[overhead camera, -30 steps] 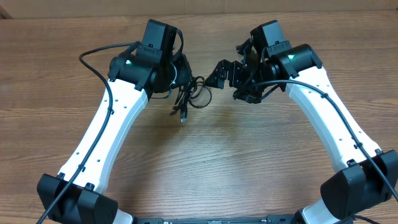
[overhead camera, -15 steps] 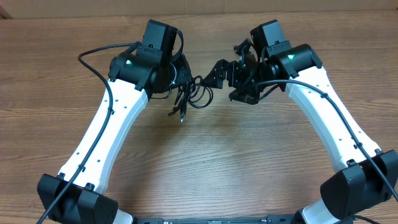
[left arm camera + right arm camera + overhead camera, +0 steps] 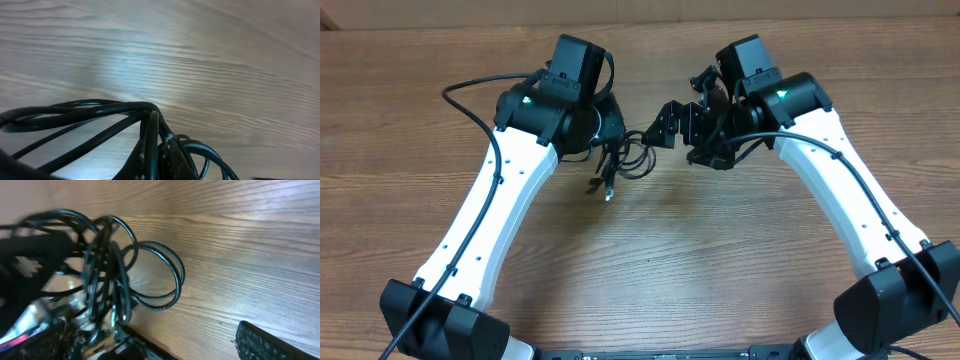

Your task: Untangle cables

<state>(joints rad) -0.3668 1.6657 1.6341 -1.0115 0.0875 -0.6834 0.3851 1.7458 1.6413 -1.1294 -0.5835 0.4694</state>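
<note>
Left gripper (image 3: pixel 606 134) is clamped shut on the cables (image 3: pixel 623 160), the bundle hanging over the table (image 3: pixel 650 270), right gripper (image 3: pixel 682 136) gaping wide just beside the loops, and grabbing several strands together could tighten that knot.

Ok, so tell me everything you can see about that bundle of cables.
The cables are several thin, glossy black cords, rubbery-looking, knotted into a small bundle with a few round loops sticking out. They are over the far middle of the wooden table, between the two arms. The left gripper is shut on the bundle; a short end with a pale tip trails toward the near side. The open right gripper is close to one loop; contact cannot be told.
</note>
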